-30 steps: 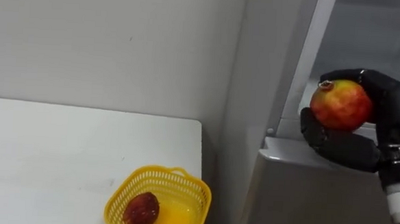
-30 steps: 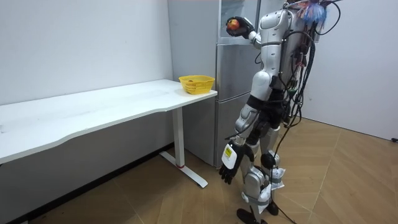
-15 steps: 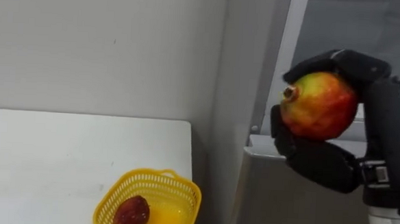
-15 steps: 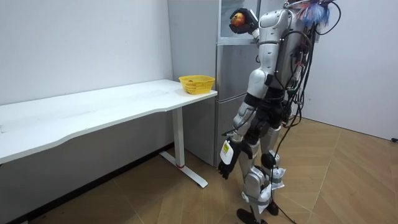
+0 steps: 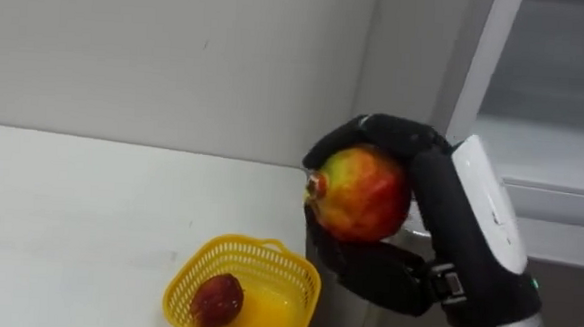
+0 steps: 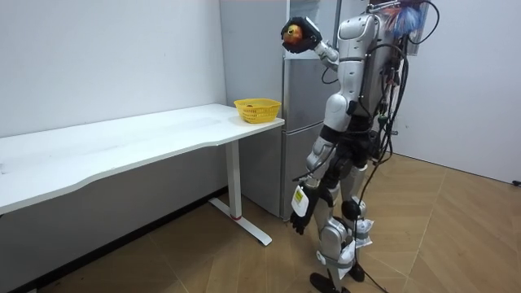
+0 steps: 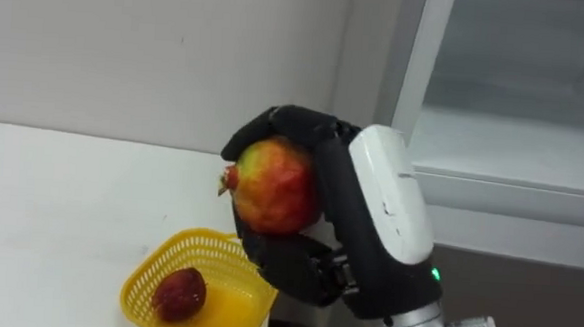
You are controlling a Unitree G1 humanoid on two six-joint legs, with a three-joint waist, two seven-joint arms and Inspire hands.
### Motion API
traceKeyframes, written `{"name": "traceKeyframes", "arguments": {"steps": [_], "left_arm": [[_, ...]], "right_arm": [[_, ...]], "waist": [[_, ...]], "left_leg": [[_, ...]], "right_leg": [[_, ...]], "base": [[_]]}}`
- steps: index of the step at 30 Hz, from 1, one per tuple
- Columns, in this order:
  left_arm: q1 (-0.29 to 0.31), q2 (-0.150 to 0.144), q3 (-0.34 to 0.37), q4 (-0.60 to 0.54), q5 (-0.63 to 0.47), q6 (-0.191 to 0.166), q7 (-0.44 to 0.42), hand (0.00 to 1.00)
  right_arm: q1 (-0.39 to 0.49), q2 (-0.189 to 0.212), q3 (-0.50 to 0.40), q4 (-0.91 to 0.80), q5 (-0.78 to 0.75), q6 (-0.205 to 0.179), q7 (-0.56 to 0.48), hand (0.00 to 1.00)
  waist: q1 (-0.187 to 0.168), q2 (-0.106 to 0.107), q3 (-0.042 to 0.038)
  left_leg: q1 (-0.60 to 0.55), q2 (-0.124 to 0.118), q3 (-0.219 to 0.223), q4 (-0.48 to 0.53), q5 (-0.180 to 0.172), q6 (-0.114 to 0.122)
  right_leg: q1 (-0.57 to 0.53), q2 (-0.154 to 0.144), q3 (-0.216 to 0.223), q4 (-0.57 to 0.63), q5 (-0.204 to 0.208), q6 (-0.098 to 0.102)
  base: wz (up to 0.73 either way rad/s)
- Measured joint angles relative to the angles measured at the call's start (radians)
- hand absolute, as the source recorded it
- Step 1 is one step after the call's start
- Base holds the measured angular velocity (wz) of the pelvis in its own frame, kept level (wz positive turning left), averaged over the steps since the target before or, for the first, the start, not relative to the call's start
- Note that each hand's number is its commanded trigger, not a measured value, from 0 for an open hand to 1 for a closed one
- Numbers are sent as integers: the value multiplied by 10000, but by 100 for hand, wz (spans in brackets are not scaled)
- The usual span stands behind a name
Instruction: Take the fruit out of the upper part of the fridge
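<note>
A white wall and a herringbone wood floor frame the scene. The tall grey fridge stands against the wall. Its upper compartment is open, with a pale frame and a ledge showing inside. No print on the fridge can be made out.

A long white table runs away from the fridge along the wall, and its near end stands just beside the fridge's side. The tabletop is bare white apart from what sits at that end. The robot stands upright on the floor facing the fridge front, close to it, with its right arm raised to the height of the upper compartment.

The yellow plastic basket sits on the table corner nearest the fridge. The right hand is held up in the air outside the fridge, on the table side of the open compartment. Its fingers curl over the top of a pomegranate and the thumb presses from below — a full, closed grasp. The fruit is red and yellow, its crown pointing away from the fridge, and it hangs above the basket's fridge-side rim, well apart from it.

The left hand hangs low by the thigh, away from the fridge, fingers loose and holding nothing. A small dark red fruit lies in the basket.
</note>
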Motion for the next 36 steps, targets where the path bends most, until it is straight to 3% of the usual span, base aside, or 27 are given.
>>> {"name": "traceKeyframes", "arguments": {"steps": [4, 5, 6, 11, 14, 18, 24, 30, 36], "left_arm": [[-48, 6, 12, 6, -9, -9, -5, 0], [-75, 12, 11, -25, -7, -18, -23, 0], [-107, 30, 6, -30, -4, -27, -70, 0], [-107, 32, -5, -78, -20, -9, -301, 0], [-119, 50, -4, -85, -16, 12, -354, 0], [-59, 52, 10, -137, 12, 11, -449, 0], [48, 94, 47, -408, 36, 44, -617, 0], [281, 76, 48, -585, 67, 307, -695, 0], [269, 61, 141, -711, 80, 514, -817, 0]], "right_arm": [[-910, -6, 388, 492, -393, -15, 296, 100], [-1094, -14, 429, 807, -470, -33, 388, 100], [-1217, -15, 503, 1190, -504, -10, 441, 100], [-1317, 71, 855, 2602, -551, 202, 938, 100], [-1518, 279, 983, 3227, -480, 438, 1100, 100], [-1769, 382, 995, 3905, -481, 445, 1278, 100], [-1785, 388, 1075, 5280, -454, 672, 1350, 100], [-1793, 428, 1069, 6406, -463, 1193, 1462, 100], [-1794, 426, 1058, 6435, -401, 1370, 1615, 100]], "waist": [[200, -3, 15], [262, -18, 43], [280, -43, 126], [562, -117, 177], [666, -116, 177], [909, -138, 160], [1077, -137, 154], [1064, -46, 214], [1074, 25, 190]], "left_leg": [[1, -1, -58, -1, 0, 0], [20, -5, -111, 15, 0, 0], [64, -14, -214, 38, 0, 0], [-51, -18, -339, 50, -4, -1], [-145, -18, -439, 99, 0, -6], [-214, -24, -500, 165, 10, -18], [-285, -88, -858, 310, 5, -8], [-381, -181, -999, 374, -17, 38], [-483, -187, -1080, 474, -13, 34]], "right_leg": [[14, 3, 2, -1, 0, 0], [64, -3, -25, -2, 0, 0], [155, -7, -54, -19, -1, 1], [130, -23, -191, -7, -1, 2], [91, -28, -279, 1, -3, 2], [27, -38, -356, 16, -4, 2], [165, -89, -557, -9, -11, 14], [208, -173, -644, -15, -42, 65], [192, -191, -772, -13, -55, 69]], "base": [[3], [16], [20], [10], [8], [4], [18], [6], [5]]}}
